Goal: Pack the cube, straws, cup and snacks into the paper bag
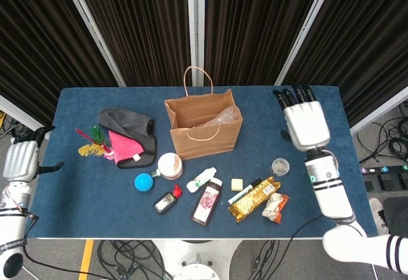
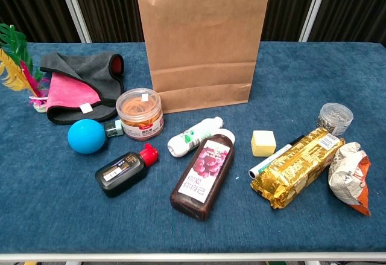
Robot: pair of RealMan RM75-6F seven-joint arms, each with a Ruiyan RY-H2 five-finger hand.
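Observation:
The brown paper bag (image 1: 203,129) (image 2: 202,41) stands open at the table's middle, with a clear plastic item (image 1: 224,115) lying inside against its right wall. In front of it lie the yellow cube (image 1: 237,184) (image 2: 263,142), a gold snack pack (image 1: 254,198) (image 2: 297,167) and a small crumpled snack bag (image 1: 275,206) (image 2: 348,172). My right hand (image 1: 305,124) hovers over the table's right side, fingers straight and apart, holding nothing. My left hand (image 1: 19,161) hangs off the table's left edge, empty. Neither hand appears in the chest view.
A marker (image 1: 243,192) lies beside the gold pack and a small clear jar (image 1: 279,166) (image 2: 335,118) stands behind it. Left of the cube are a dark bottle (image 1: 206,201), white bottle (image 1: 201,179), ink bottle (image 1: 167,201), rubber-band tub (image 1: 169,165), blue ball (image 1: 143,182), cloths (image 1: 127,136) and feathers (image 1: 90,143).

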